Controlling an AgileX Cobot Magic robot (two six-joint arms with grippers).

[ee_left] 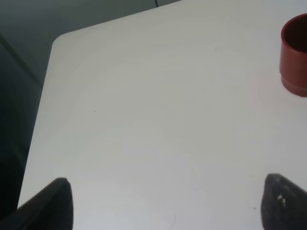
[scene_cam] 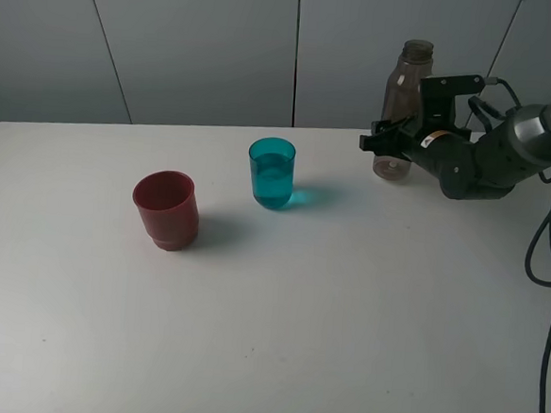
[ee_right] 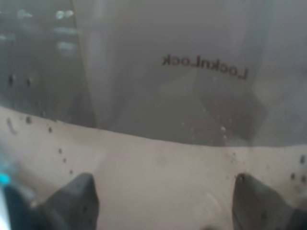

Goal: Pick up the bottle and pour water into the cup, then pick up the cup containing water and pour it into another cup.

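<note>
The smoky grey-brown bottle (scene_cam: 411, 88) stands upright at the back right of the table, uncapped. My right gripper (scene_cam: 391, 144) is closed around its lower body; in the right wrist view the bottle (ee_right: 192, 96) fills the picture between the two fingertips of the gripper (ee_right: 165, 201). The teal cup (scene_cam: 272, 173) stands near the table's middle with water in it. To its left and nearer the front stands the dark-red cup (scene_cam: 166, 208), which the left wrist view catches at the edge of the picture (ee_left: 295, 57). My left gripper (ee_left: 168, 206) is open over bare table, away from the red cup.
The white table (scene_cam: 343, 315) reaches to a grey panelled wall behind. Black cables (scene_cam: 547, 244) hang from the right arm at the right edge. In the left wrist view the table's rounded corner (ee_left: 57, 40) borders dark floor.
</note>
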